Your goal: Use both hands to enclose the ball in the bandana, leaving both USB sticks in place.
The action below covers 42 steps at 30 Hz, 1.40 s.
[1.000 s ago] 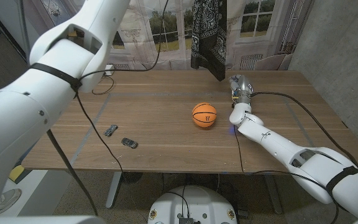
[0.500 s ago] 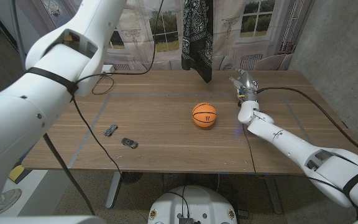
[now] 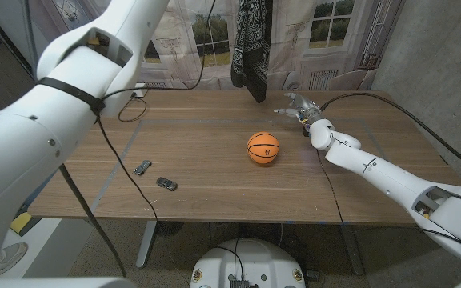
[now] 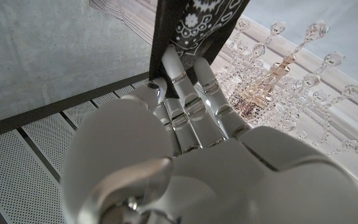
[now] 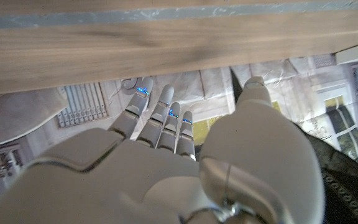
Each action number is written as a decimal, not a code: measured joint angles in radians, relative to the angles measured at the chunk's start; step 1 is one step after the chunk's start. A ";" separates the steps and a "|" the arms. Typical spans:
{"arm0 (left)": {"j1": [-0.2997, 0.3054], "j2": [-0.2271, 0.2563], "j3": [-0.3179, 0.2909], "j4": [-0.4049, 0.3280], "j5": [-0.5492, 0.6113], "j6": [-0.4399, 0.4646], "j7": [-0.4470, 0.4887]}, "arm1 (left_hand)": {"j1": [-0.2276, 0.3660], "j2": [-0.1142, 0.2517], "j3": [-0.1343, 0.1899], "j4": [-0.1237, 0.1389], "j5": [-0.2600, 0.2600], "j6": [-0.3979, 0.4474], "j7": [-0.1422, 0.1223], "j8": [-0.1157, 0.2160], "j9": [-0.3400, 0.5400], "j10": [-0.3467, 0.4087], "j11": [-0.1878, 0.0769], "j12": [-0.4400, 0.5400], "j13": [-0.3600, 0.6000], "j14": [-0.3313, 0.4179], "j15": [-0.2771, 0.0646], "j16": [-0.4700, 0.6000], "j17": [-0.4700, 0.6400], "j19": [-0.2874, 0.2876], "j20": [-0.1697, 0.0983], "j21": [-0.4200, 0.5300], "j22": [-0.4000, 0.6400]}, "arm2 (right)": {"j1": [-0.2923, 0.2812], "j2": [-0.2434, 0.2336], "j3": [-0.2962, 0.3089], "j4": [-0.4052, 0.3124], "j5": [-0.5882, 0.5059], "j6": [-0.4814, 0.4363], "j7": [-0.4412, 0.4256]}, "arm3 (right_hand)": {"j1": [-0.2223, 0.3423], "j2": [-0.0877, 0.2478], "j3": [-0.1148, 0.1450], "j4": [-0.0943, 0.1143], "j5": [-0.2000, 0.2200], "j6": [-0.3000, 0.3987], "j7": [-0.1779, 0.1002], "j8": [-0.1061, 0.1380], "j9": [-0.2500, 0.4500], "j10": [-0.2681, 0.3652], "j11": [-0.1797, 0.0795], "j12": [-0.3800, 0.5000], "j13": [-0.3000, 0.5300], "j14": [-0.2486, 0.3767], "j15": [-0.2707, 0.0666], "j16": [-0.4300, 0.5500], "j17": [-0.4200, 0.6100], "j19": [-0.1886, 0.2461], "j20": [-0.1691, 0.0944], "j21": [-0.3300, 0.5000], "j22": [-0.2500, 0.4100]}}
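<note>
A black bandana with a white pattern (image 3: 251,46) hangs down over the far middle of the table, its lower tip above the wood. My left hand (image 4: 185,118) grips its upper part, with the bandana (image 4: 194,25) pinched between the fingers. An orange ball (image 3: 262,148) sits on the table near the middle. My right hand (image 3: 298,106) hovers behind and to the right of the ball, fingers spread and empty, close to the bandana's lower tip. In the right wrist view my right hand (image 5: 166,124) has its fingers extended. Two small USB sticks (image 3: 142,167) (image 3: 166,184) lie at the front left.
The wooden table (image 3: 214,172) has cables (image 3: 134,112) trailing across its left part and a black cable (image 3: 390,120) along the right. A backdrop with windows and a curtain stands behind the far edge.
The bandana has swung slightly left. My right hand has moved left toward the bandana's lower tip and opened its fingers wider.
</note>
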State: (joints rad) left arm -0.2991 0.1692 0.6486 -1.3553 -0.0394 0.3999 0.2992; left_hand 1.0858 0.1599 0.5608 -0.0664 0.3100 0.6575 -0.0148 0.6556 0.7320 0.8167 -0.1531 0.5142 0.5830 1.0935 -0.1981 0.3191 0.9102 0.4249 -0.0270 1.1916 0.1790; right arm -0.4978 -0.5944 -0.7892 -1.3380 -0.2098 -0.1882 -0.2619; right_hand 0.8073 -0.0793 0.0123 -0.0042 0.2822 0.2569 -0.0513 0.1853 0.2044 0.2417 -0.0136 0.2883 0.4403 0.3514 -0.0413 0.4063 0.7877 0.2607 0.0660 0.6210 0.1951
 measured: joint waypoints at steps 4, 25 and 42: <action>-0.014 -0.017 0.007 0.035 -0.009 -0.034 -0.016 | 0.000 0.000 0.003 -0.003 0.000 0.000 0.000 0.000 0.003 0.000 0.000 0.000 0.000 0.000 0.000 -0.002 0.005 0.000 0.000 0.000 0.000 | 0.005 0.004 0.000 0.002 -0.003 0.010 0.027 | -0.020 0.012 -0.009 0.009 0.009 0.002 0.027 0.000 0.000 0.010 0.015 0.000 0.000 0.015 -0.003 0.000 -0.008 0.006 0.006 0.000 0.000; -0.035 -0.044 0.023 0.051 -0.039 -0.067 -0.081 | 0.000 0.000 0.004 -0.004 -0.003 0.001 -0.002 0.000 -0.004 0.004 0.004 0.000 0.000 0.010 -0.004 -0.009 0.014 0.000 0.000 0.008 0.000 | -0.003 0.187 0.077 0.240 0.046 0.077 -0.260 | 0.046 0.185 -0.006 0.025 0.062 0.463 0.046 0.105 -0.007 0.528 0.021 0.198 0.043 0.459 -0.042 0.233 0.067 0.150 -0.021 0.053 0.005; -0.001 0.019 0.016 -0.064 -0.063 0.038 -0.138 | 0.003 0.003 0.007 -0.007 -0.013 0.001 -0.001 -0.001 -0.008 0.004 0.004 0.000 0.000 0.011 -0.004 -0.017 0.019 -0.003 0.003 0.008 0.000 | 0.011 0.288 0.096 0.467 0.038 0.262 -0.700 | 0.268 0.256 0.143 -0.035 0.006 0.722 0.024 0.152 0.073 0.672 -0.056 0.413 0.266 0.561 -0.086 0.412 0.340 0.172 -0.096 0.134 0.028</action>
State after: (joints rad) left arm -0.3001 0.1879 0.6644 -1.4191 -0.1020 0.4379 0.1609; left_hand 1.0890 0.1625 0.5675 -0.0733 0.2965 0.6582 -0.0160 0.6542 0.7238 0.8203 -0.1495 0.5142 0.5830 1.1042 -0.2020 0.3019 0.9288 0.4222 -0.0244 1.1993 0.1790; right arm -0.4866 -0.3065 -0.6932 -0.8707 -0.1717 0.0742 -0.9616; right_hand 1.0757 0.1766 0.1555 -0.0390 0.2881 0.9788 -0.0270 0.3369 0.2778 0.9134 -0.0700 0.7016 0.7060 0.9120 -0.1269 0.8186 1.1279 0.4323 -0.0305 0.7552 0.2227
